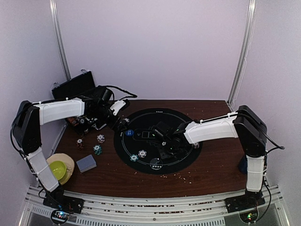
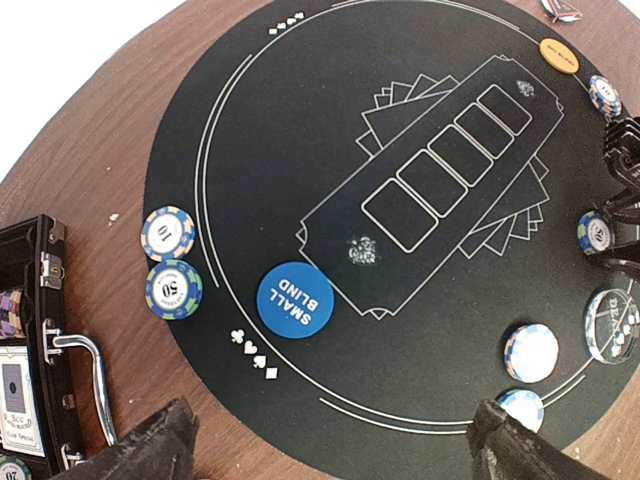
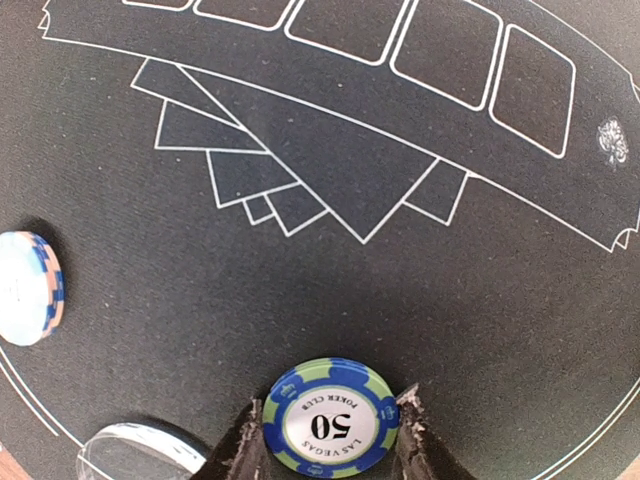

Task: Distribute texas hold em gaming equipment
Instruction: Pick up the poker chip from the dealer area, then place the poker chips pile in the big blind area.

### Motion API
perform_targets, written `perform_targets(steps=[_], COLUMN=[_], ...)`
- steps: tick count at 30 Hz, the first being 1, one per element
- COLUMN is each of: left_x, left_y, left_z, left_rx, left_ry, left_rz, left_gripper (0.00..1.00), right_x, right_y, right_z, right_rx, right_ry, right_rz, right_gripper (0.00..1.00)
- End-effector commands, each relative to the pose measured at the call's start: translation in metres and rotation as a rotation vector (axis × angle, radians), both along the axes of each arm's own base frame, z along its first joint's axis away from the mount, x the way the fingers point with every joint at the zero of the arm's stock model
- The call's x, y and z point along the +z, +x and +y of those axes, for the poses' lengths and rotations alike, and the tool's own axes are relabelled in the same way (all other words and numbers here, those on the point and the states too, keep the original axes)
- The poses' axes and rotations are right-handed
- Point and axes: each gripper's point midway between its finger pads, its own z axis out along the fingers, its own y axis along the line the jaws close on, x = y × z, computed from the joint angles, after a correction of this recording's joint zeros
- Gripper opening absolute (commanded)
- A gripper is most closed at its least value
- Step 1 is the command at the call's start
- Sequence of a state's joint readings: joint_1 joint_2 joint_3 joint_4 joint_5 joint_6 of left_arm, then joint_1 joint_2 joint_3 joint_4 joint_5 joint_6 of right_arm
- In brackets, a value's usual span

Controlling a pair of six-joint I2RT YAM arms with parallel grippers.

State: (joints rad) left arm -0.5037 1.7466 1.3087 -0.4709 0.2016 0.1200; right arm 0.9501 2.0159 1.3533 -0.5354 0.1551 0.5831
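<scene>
A blue-and-green striped poker chip point(image 3: 325, 420) marked 50 lies on the black round mat point(image 1: 183, 155), and my right gripper point(image 3: 331, 400) is shut on it, one finger against each edge. In the top view the right gripper point(image 1: 162, 137) is low over the mat's middle. My left gripper point(image 2: 330, 450) hangs open over the mat's left edge with nothing between its fingers. A blue "small blind" disc point(image 2: 294, 300) lies just ahead of it. Two striped chips point(image 2: 170, 262) sit at the mat's rim. An orange disc point(image 2: 559, 55) lies at the far side.
A clear dealer disc point(image 2: 612, 325) and pale chips point(image 2: 531, 352) lie near the right gripper. Loose chips point(image 1: 97, 149) and a grey card deck point(image 1: 86, 163) rest on the wood left of the mat. The black case point(image 1: 75, 87) stands open behind them, and a yellow-green bowl point(image 1: 59, 168) sits front left.
</scene>
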Motion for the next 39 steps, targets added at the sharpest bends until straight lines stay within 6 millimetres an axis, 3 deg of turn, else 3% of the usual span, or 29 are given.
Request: perform_targets(steps=[1, 17, 30, 39], left_x=[-0.001, -0.003, -0.003, -0.004], left_y=[0.006, 0.005, 0.005, 0.006], left_z=[-0.002, -0.003, -0.003, -0.003], left_rx=[0.006, 0.001, 0.000, 0.001], left_ry=[-0.009, -0.012, -0.014, -0.010], left_rz=[-0.017, -0.009, -0.006, -0.006], left_gripper=[0.98, 0.98, 0.98, 0.98], right_x=[0.010, 0.035, 0.034, 0.023], right_y=[-0.003, 0.006, -0.001, 0.001], right_z=[-0.015, -0.046, -0.103, -0.123], right_rx=[-0.009, -0.073, -0.168, -0.198], right_ry=[-0.066, -0.057, -0.034, -0.037], right_rz=[-0.012, -0.071, -0.082, -0.070], right_gripper=[0.31, 0.32, 0.32, 0.32])
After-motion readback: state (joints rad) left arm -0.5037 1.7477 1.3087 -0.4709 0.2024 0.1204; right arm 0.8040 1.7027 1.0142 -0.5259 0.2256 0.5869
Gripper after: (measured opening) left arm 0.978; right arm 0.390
